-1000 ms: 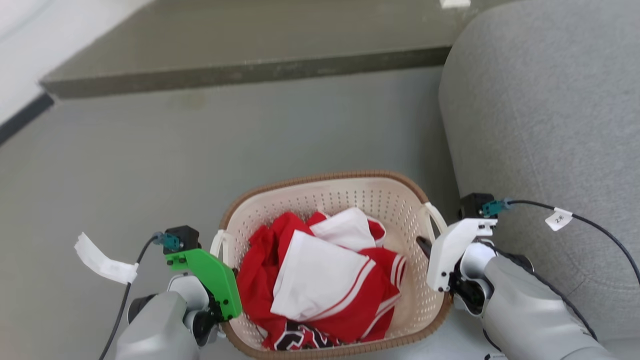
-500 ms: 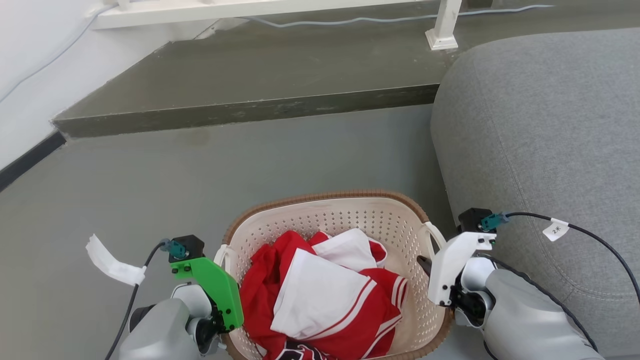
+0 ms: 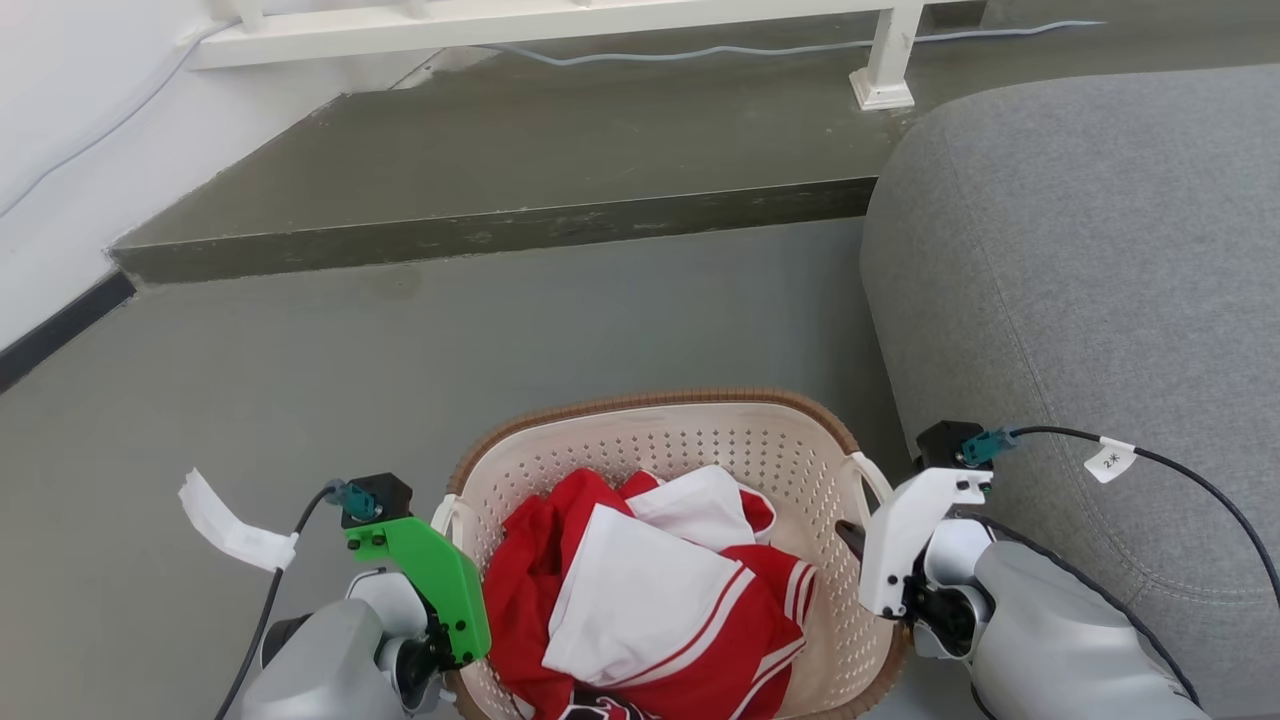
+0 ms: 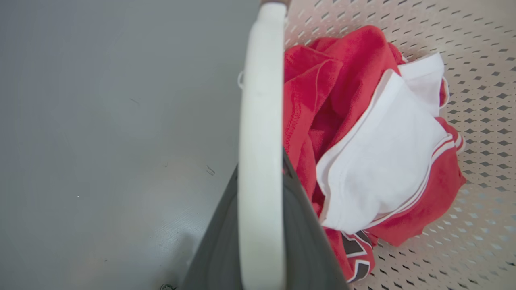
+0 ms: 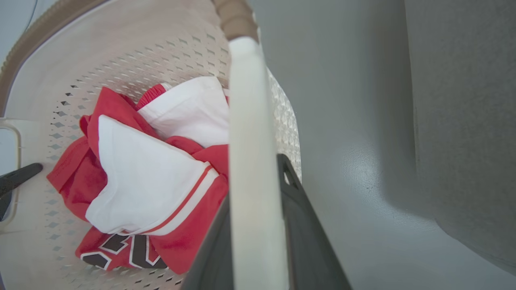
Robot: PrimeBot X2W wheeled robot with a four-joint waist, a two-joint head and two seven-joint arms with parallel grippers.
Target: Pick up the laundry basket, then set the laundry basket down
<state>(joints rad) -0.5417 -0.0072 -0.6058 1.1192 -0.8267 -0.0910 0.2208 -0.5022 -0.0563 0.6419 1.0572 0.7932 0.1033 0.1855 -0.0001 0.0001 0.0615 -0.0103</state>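
Observation:
The laundry basket (image 3: 650, 402), cream and perforated with a brown rim, hangs at the bottom middle of the head view between my two arms. Red and white clothes (image 3: 640, 600) lie inside it. My left gripper (image 3: 448, 560), under its green mount, is shut on the basket's white left handle (image 4: 260, 121). My right gripper (image 3: 862, 535), under its white mount, is shut on the white right handle (image 5: 250, 141). In each wrist view the handle runs between dark fingers (image 4: 300, 233), (image 5: 300, 229). Whether the basket's base touches the floor is hidden.
A grey sofa (image 3: 1080, 300) stands close against my right arm. Beyond the basket the grey floor (image 3: 400, 360) runs to a raised dark step (image 3: 500, 235) with a white railing post (image 3: 882, 70). A white wall with a black baseboard (image 3: 60, 320) lies at the left.
The head view has shifted so the step and railing sit lower and more of them shows. Both grippers keep their hold on the handles, and the basket stays between them.

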